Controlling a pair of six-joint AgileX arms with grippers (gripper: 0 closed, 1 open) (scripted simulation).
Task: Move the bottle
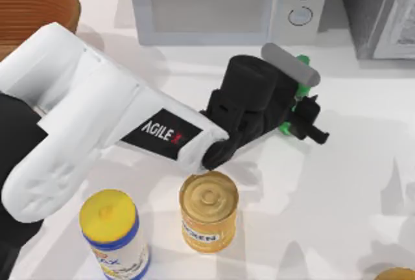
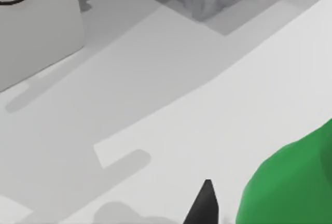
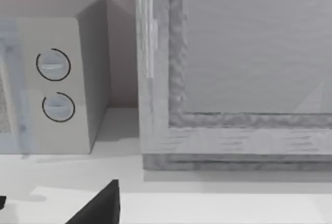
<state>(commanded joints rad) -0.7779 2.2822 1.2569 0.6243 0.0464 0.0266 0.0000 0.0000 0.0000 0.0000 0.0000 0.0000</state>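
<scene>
The green bottle (image 1: 299,89) is mostly hidden inside my left gripper (image 1: 299,108), just in front of the microwave's right corner. Only small green patches show around the black fingers, including a bit of the cap end (image 1: 303,59). My left gripper is shut on it. In the left wrist view the bottle's green body (image 2: 290,182) looms close beside one black fingertip (image 2: 206,203), with the white table farther off. My right gripper (image 3: 54,206) faces the microwave and a grey framed box, its dark fingertips (image 3: 104,203) spread apart and holding nothing.
A white microwave (image 1: 220,1) stands at the back, with a grey box (image 1: 382,8) to its right. A golden tin can (image 1: 209,212) and a yellow-lidded canister (image 1: 110,225) stand near the front. A wooden basket (image 1: 32,8) sits at the back left.
</scene>
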